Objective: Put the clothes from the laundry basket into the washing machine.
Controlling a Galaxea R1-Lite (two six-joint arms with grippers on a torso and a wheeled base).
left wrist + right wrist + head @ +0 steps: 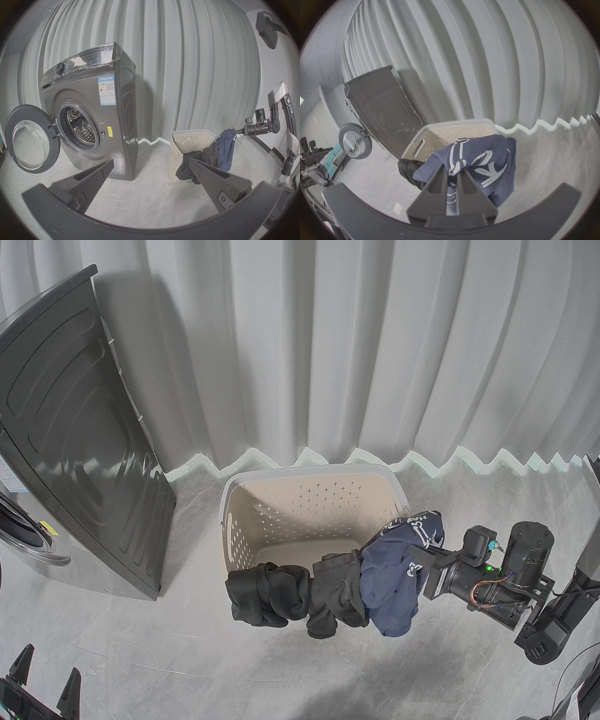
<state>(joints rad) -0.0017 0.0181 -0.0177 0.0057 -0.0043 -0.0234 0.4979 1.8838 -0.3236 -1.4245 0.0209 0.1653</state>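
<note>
- Clamped on a fold of the navy garment (484, 162), my right gripper (452, 170) has its fingers pressed together at the basket's near right corner.
- That navy piece hangs over the near rim of the one laundry basket (312, 472), with its lower part outside the wall.
- Two dark bundles (269, 599) drape the same rim just beside it; I cannot tell whether they are separate clothes.
- My left gripper (51, 664) sits low with its fingers spread apart, holding nothing, well apart from the basket.
- One washing machine (125, 125) stands left of the basket, its round door (31, 139) swung wide.
- Bare floor (187, 640) lies between machine and basket; the curtain (375, 334) runs close behind both.
</note>
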